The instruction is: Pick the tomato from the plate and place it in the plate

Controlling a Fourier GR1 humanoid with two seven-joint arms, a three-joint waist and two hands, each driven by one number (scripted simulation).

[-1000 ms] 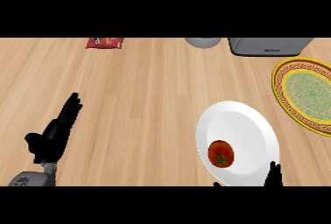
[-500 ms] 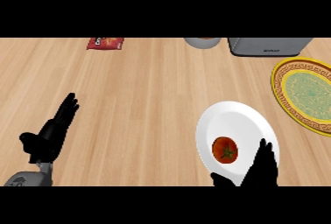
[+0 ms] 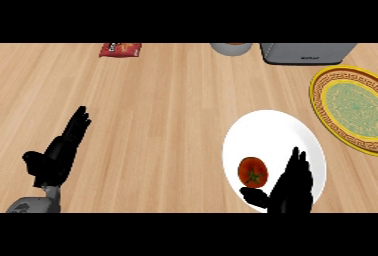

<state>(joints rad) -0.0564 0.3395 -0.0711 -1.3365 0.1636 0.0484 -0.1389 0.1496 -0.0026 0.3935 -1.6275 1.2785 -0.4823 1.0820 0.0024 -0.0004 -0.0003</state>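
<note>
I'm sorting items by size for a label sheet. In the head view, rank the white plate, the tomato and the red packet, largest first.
1. White plate
2. Red packet
3. Tomato
The packet and tomato look close, and the packet lies farther away, so that order is unsure.

Wooden counter (image 3: 170,100) is carrying a few things: a white plate (image 3: 291,131) sitting near the front right, a yellow patterned plate (image 3: 347,102) lying just beside it at the right edge, and a red packet (image 3: 121,49), a grey bowl (image 3: 231,48) and a grey appliance (image 3: 304,53) lining up along the back.
</note>
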